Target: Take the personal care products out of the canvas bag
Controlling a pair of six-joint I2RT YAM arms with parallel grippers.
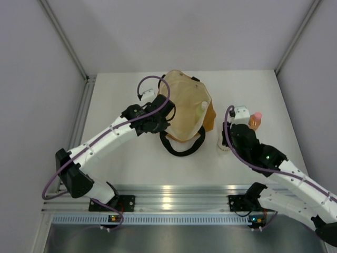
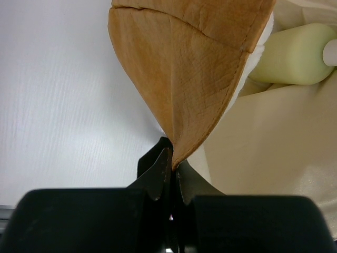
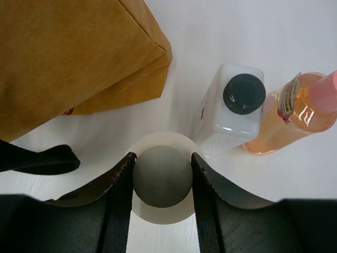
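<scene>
Pinching creased canvas bag (image 2: pixel 184 68), clasping round jar (image 3: pixel 160 176)

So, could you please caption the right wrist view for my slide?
Right gripper grips the squat jar beside dark-capped bottle, orange bottle and canvas bag.

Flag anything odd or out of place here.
Nothing is spilled or broken. One pale yellow-green bottle lies on its side inside the bag; the jar, white bottle and orange bottle sit outside it.

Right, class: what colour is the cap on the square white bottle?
The cap is dark grey, clearest in the right wrist view.
</scene>
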